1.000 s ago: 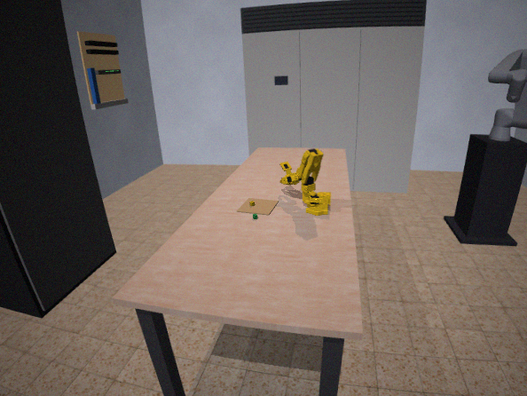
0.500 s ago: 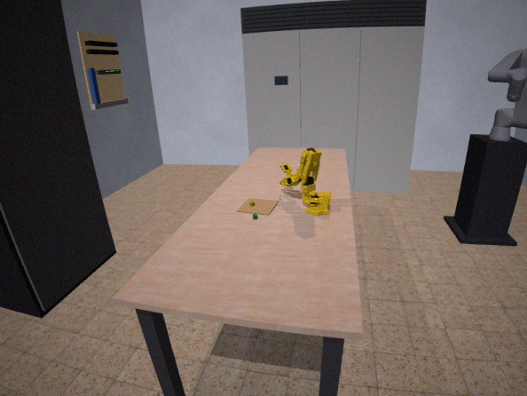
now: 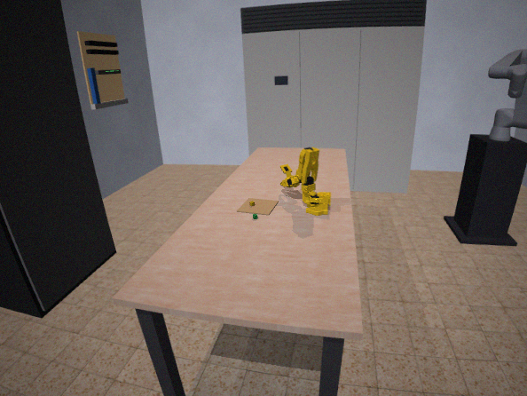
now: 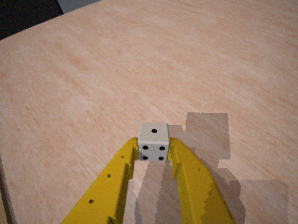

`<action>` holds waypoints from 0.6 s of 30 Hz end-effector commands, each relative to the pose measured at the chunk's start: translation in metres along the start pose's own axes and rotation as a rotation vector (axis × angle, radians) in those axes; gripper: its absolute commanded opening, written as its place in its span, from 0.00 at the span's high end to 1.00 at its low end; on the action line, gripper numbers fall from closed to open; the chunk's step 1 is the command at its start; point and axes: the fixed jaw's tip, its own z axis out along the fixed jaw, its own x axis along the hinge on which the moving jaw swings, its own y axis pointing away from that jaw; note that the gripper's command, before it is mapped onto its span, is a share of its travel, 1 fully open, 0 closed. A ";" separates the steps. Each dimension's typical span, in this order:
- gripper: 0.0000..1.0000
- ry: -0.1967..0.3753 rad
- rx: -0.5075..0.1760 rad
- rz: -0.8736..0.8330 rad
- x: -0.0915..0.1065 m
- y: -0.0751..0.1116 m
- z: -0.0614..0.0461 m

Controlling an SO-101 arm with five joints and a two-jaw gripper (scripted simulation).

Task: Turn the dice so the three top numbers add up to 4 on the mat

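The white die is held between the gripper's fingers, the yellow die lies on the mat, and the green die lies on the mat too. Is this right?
Not quite: the green die lies on the table, just off the mat's near edge, as the exterior view shows. The rest holds: the gripper is shut on the white die, and the yellow die lies on the mat.
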 end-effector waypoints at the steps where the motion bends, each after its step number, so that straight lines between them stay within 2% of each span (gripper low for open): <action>1: 1.00 -0.037 0.005 0.014 -0.006 -0.001 0.002; 18: 1.00 -0.037 0.005 0.014 -0.001 -0.001 0.004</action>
